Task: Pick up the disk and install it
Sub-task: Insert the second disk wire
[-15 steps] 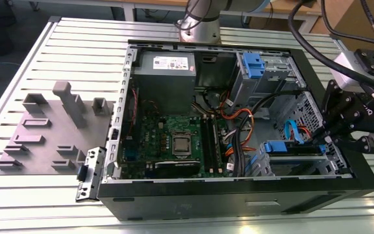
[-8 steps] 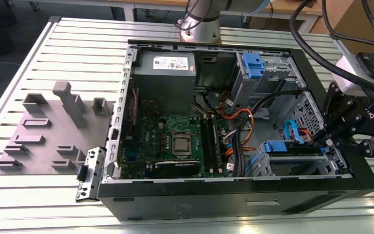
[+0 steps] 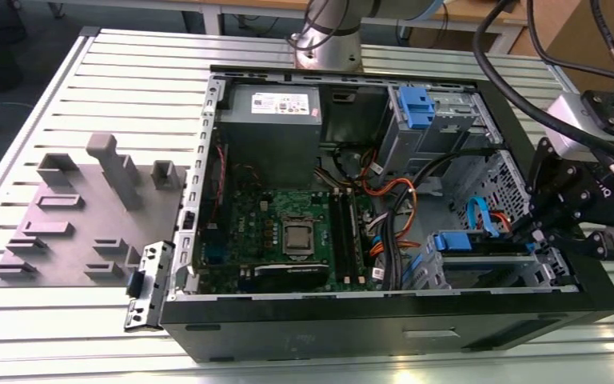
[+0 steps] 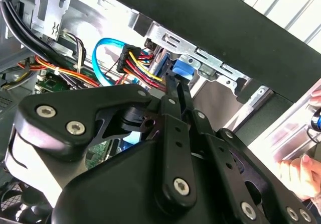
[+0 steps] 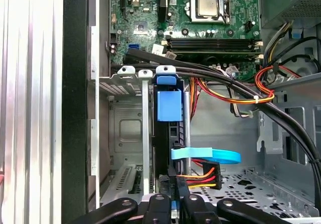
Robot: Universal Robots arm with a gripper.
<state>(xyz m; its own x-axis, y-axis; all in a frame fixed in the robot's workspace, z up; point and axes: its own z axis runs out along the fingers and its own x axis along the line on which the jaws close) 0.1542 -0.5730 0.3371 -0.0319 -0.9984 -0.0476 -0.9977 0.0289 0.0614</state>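
Note:
The disk (image 5: pixel 164 143) stands on edge in the lower drive cage (image 5: pixel 125 128) of the open computer case, with its blue carrier tab (image 5: pixel 169 106) at the end toward the motherboard. In the exterior view the disk (image 3: pixel 483 249) lies in the cage at the case's near right corner. My gripper (image 3: pixel 529 237) is at the disk's outer end. Its black fingers (image 5: pixel 166 206) are close together around a strip of blue carrier, and the gripper (image 4: pixel 176 91) points into the cage.
A blue data cable (image 5: pixel 205 155) and a red-yellow-black power plug (image 5: pixel 203 176) sit right beside the disk. Thick black cables (image 5: pixel 241 91) cross above the cage. A second blue carrier (image 3: pixel 416 108) sits in the upper bay. A grey fixture plate (image 3: pixel 77 216) lies at the exterior view's left. A person's hand (image 4: pixel 296 174) is outside the case.

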